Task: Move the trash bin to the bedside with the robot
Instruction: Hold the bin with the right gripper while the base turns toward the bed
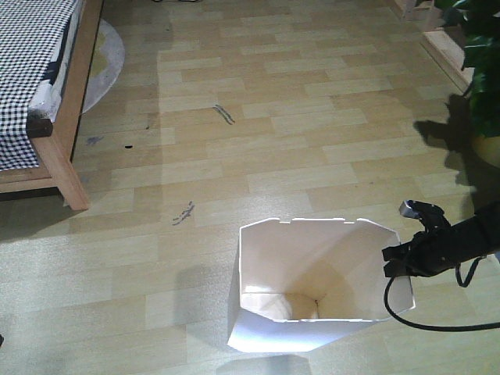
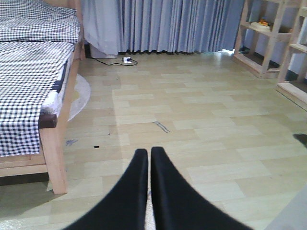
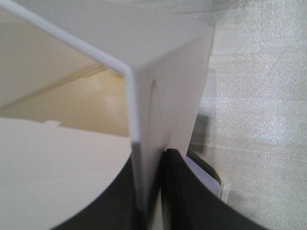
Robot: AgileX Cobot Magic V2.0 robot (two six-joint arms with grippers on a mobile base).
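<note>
Bin (image 1: 312, 266) hangs mouth up off the floor at the lower middle of the front view, well apart from the bed (image 1: 74, 94), which lies toward 10 o'clock from it. Right gripper (image 1: 393, 260) pinches the bin's 3 o'clock wall, one finger inside the rim and one outside. Left gripper (image 2: 149, 158) has its jaws together on nothing. The move likely runs toward 10 o'clock, right arm leading.

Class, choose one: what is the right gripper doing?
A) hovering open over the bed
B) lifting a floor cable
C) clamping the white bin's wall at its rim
C: the right wrist view shows the right gripper with a finger on each side of the trash bin wall.
</note>
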